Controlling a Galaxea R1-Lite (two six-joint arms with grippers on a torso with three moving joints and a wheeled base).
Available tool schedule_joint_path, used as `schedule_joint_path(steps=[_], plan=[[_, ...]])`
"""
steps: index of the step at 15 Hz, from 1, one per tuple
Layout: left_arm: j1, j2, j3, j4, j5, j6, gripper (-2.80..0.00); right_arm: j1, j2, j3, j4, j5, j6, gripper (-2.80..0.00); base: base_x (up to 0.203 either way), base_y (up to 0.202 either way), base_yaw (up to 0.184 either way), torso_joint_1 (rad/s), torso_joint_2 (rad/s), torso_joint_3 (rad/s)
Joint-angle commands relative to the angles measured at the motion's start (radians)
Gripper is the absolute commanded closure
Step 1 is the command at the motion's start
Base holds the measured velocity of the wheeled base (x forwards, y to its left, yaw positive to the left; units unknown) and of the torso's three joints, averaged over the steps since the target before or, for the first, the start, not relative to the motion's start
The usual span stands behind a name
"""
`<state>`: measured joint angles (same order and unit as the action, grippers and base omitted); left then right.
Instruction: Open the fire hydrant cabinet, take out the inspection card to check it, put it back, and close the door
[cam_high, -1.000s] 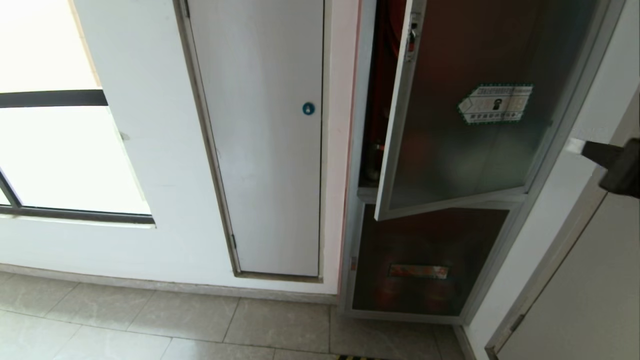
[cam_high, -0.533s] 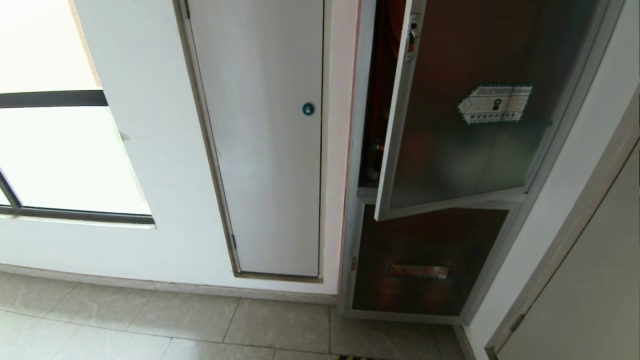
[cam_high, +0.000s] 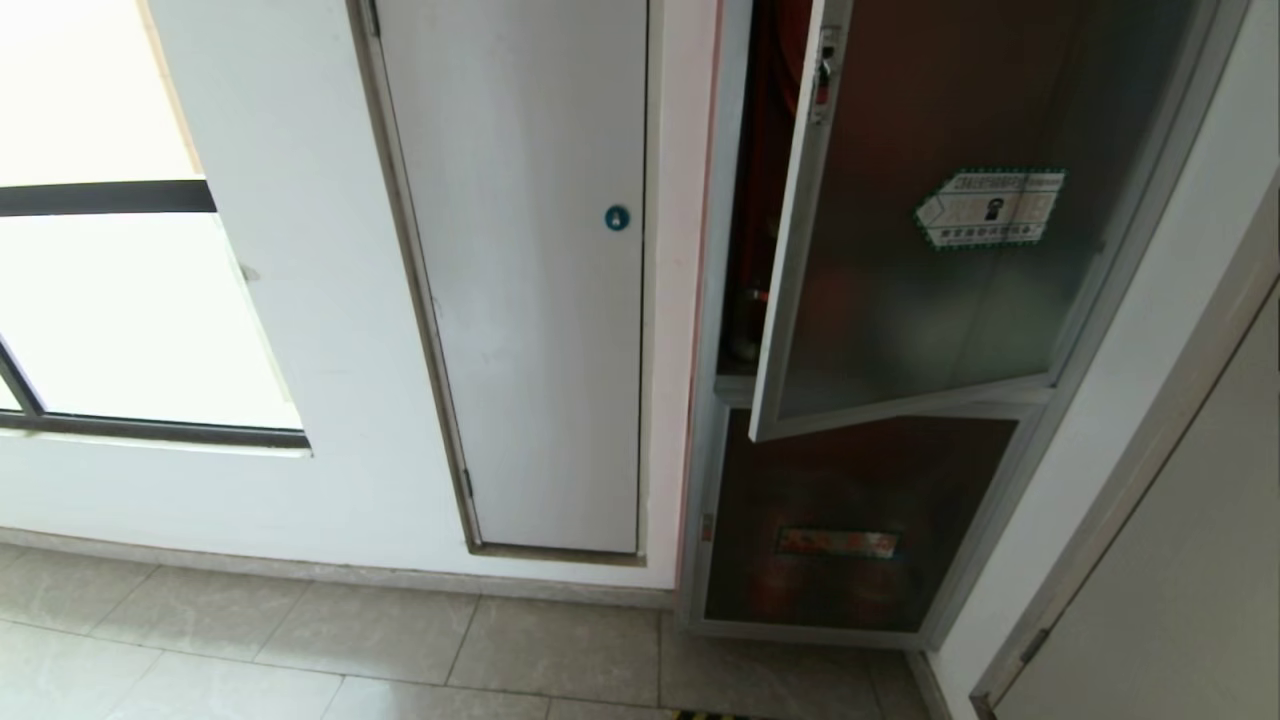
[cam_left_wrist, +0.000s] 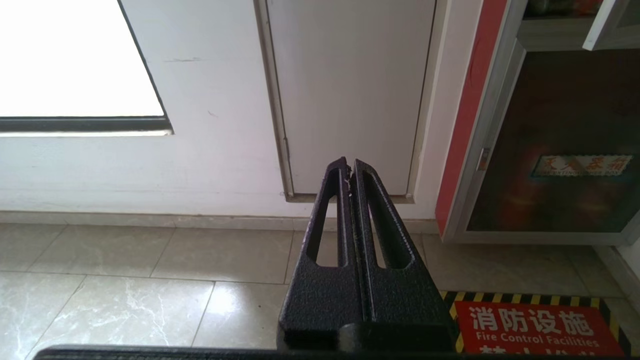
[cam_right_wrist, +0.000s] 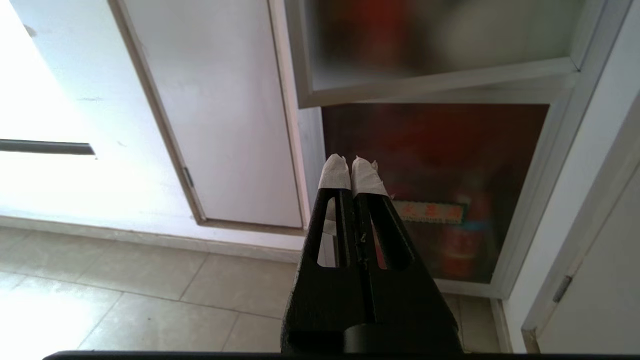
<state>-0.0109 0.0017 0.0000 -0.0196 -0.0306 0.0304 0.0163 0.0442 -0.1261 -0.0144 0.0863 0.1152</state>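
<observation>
With the door (cam_high: 930, 250) hanging ajar over the cabinet (cam_high: 755, 200) on the right, I am keeping my right end effector (cam_right_wrist: 352, 167) and left end effector (cam_left_wrist: 348, 167) clenched, empty, low near the floor; the card is not showing.

We note a floor (cam_high: 330, 640) of pale grey-beige stone-look tiles (cam_left_wrist: 115, 310) with thin dark grout lines, running up to a low skirting strip (cam_high: 330, 572) at the foot of the white wall. We record one item lying flat on it: a red floor sign (cam_left_wrist: 537, 327) with white lettering, "Fire Control Facilities", edged by a yellow-and-black hazard stripe (cam_left_wrist: 520, 299), set just before the cabinet's lower panel.
</observation>
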Motion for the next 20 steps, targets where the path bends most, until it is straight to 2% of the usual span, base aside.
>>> schedule_joint_path(steps=[1, 4, 6, 9, 20], plan=[[0.0, 0.0, 0.013, 0.0, 0.0, 0.0, 0.0, -0.001, -0.043, 0.073, -0.006, -0.022, -0.006, 0.0, 0.0, 0.0, 0.0, 0.0, 0.0, 0.0], [0.0, 0.0, 0.013, 0.0, 0.0, 0.0, 0.0, -0.001, -0.044, 0.123, -0.01, -0.097, -0.052, 0.0, 0.0, 0.0, 0.0, 0.0, 0.0, 0.0], [0.0, 0.0, 0.014, 0.0, 0.0, 0.0, 0.0, -0.001, -0.044, 0.129, 0.001, -0.097, -0.083, 0.0, 0.0, 0.0, 0.0, 0.0, 0.0, 0.0], [0.0, 0.0, 0.012, 0.0, 0.0, 0.0, 0.0, -0.001, -0.043, 0.129, -0.002, -0.11, -0.034, 0.0, 0.0, 0.0, 0.0, 0.0, 0.0, 0.0], [0.0, 0.0, 0.014, 0.0, 0.0, 0.0, 0.0, -0.001, -0.043, 0.129, -0.002, -0.112, -0.032, 0.0, 0.0, 0.0, 0.0, 0.0, 0.0, 0.0]])
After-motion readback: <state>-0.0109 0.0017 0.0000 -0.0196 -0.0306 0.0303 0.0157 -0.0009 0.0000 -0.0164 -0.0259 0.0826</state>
